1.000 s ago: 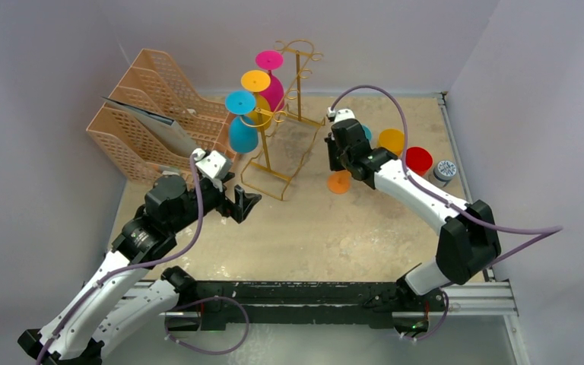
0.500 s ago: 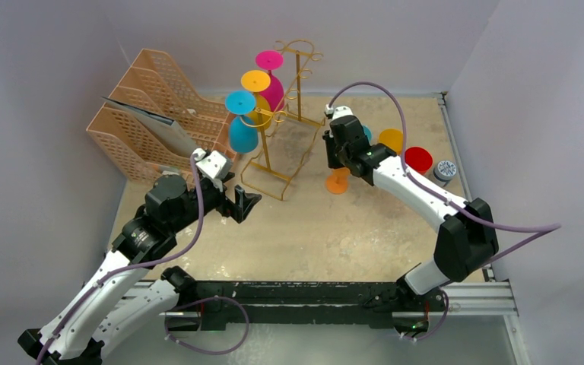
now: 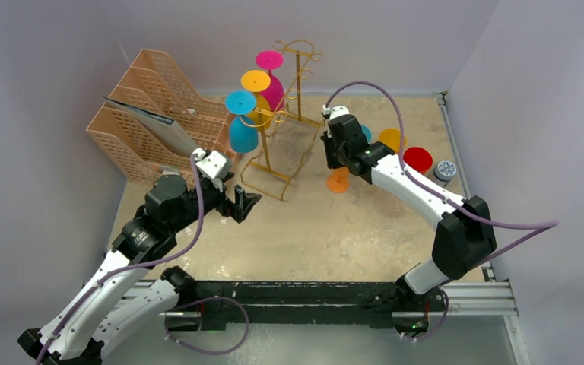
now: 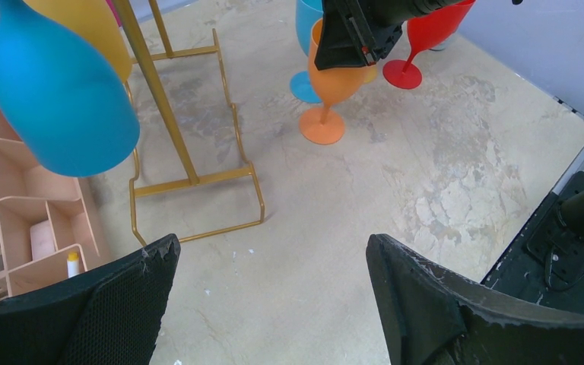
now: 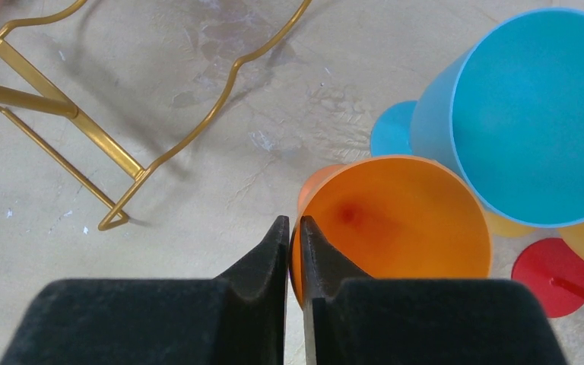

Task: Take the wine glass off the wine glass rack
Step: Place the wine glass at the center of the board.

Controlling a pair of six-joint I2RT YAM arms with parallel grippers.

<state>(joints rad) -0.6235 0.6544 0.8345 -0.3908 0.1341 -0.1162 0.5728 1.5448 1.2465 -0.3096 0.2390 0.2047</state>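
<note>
The gold wire wine glass rack (image 3: 274, 144) stands at the back centre. Three wine glasses hang upside down on it: blue (image 3: 242, 133), yellow (image 3: 256, 80) and magenta (image 3: 270, 59). My right gripper (image 3: 340, 156) is to the right of the rack, shut on the rim of an upright orange wine glass (image 3: 338, 181). In the right wrist view the jaws (image 5: 293, 228) pinch the orange rim (image 5: 403, 220), one finger inside the bowl. I cannot tell whether its foot touches the table. My left gripper (image 3: 245, 204) is open and empty in front of the rack base (image 4: 190, 182), below the blue glass (image 4: 57, 91).
A peach lattice file organizer (image 3: 152, 114) stands left of the rack. Right of the orange glass stand a teal glass (image 5: 532, 114), a yellow one (image 3: 390, 141) and a red one (image 3: 418, 160), with a small grey round object (image 3: 445, 169) near the right edge.
My right gripper has shifted slightly left and away with the orange glass in it. The left arm has not moved.
</note>
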